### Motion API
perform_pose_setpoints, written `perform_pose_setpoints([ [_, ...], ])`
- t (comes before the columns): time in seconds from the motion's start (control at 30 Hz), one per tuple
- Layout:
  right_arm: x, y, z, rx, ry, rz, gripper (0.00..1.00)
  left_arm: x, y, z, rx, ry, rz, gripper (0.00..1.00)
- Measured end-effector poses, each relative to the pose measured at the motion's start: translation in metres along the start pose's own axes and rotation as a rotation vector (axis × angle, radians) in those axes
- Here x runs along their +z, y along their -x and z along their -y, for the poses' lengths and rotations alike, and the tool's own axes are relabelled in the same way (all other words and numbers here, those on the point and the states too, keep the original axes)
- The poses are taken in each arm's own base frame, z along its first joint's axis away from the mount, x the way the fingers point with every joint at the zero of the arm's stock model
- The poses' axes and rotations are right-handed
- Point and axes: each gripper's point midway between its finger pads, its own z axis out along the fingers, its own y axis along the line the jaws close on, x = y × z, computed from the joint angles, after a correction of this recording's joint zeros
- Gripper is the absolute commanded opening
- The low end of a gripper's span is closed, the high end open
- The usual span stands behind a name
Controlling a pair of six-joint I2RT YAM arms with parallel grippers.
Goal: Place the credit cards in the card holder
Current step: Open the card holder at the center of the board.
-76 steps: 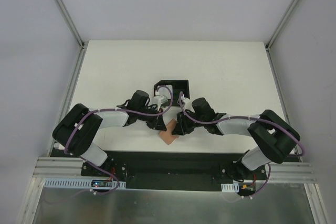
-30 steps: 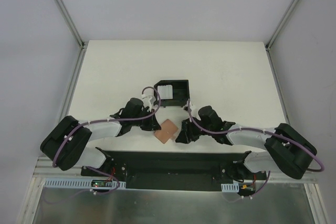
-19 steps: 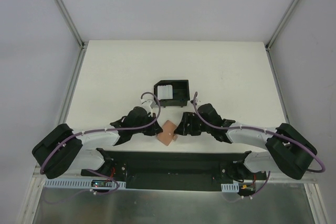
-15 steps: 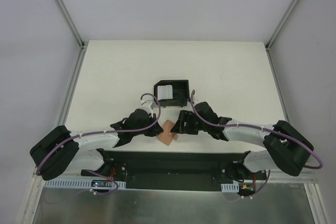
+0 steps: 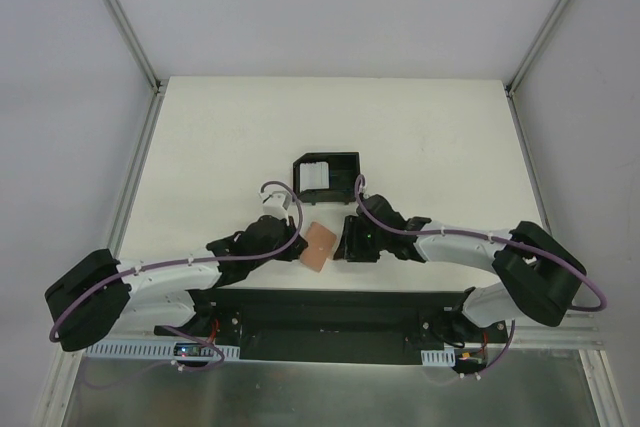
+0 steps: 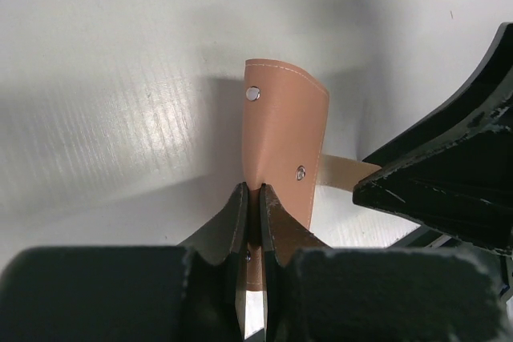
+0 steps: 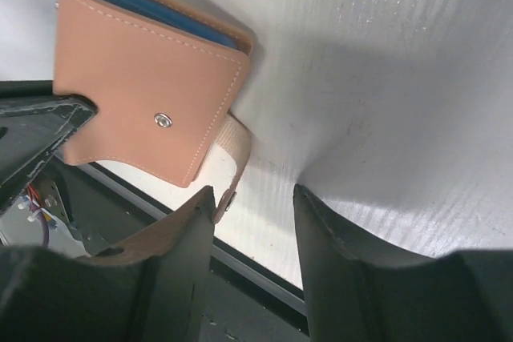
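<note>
The tan leather card holder (image 5: 318, 244) is folded shut near the table's front edge, between both grippers. My left gripper (image 6: 252, 198) is shut on its near edge and holds it tilted up on edge (image 6: 284, 138). In the right wrist view the card holder (image 7: 144, 90) shows a light blue credit card (image 7: 152, 4) edge inside its fold. Its snap tab (image 7: 232, 154) hangs toward my right gripper (image 7: 252, 214), which is open, with the tab's end touching its left finger. Pale credit cards (image 5: 315, 175) stand in the black box.
The black open-sided box (image 5: 340, 163) stands just behind the grippers at mid table. The black base rail (image 5: 320, 307) runs along the table's front edge, right below the card holder. My left gripper's finger (image 7: 32, 134) shows at the left of the right wrist view.
The left gripper has closed on the card holder's edge and tipped it up. The right gripper is still at the card holder's right side, by the tab.
</note>
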Motion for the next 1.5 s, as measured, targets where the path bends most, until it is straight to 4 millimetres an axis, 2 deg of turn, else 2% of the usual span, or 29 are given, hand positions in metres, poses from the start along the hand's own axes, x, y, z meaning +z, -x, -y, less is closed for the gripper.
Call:
perform_pose_setpoints([
  [0.17,-0.001,-0.003,0.003,-0.001,-0.015,-0.010,0.39,-0.002,0.006,0.002,0.000,0.000,0.028,0.00],
  [0.5,0.000,-0.001,0.007,-0.021,-0.033,0.000,0.37,-0.002,0.007,0.000,0.001,0.011,0.036,0.00],
  [0.63,0.003,0.005,0.002,-0.041,-0.027,0.009,0.34,-0.002,0.007,0.000,0.002,0.011,0.035,0.00],
  [0.87,0.009,0.020,-0.008,-0.048,-0.005,0.027,0.21,0.001,0.002,-0.004,0.006,0.027,0.020,0.00],
  [1.2,0.011,0.017,-0.006,-0.041,-0.001,0.011,0.08,0.001,0.002,-0.004,0.006,0.027,0.021,0.01],
  [1.27,0.011,0.016,-0.006,-0.038,0.000,0.005,0.00,0.001,0.002,-0.004,0.006,0.028,0.021,0.03],
  [1.4,0.011,0.014,-0.005,-0.034,0.004,0.001,0.00,0.001,0.003,-0.005,0.006,0.030,0.023,0.09],
  [1.47,0.010,0.014,-0.006,-0.036,0.009,0.001,0.00,0.001,0.003,-0.006,0.007,0.037,0.023,0.17],
  [1.5,0.010,0.014,-0.007,-0.038,0.012,0.002,0.00,0.001,0.002,-0.008,0.008,0.042,0.022,0.26],
])
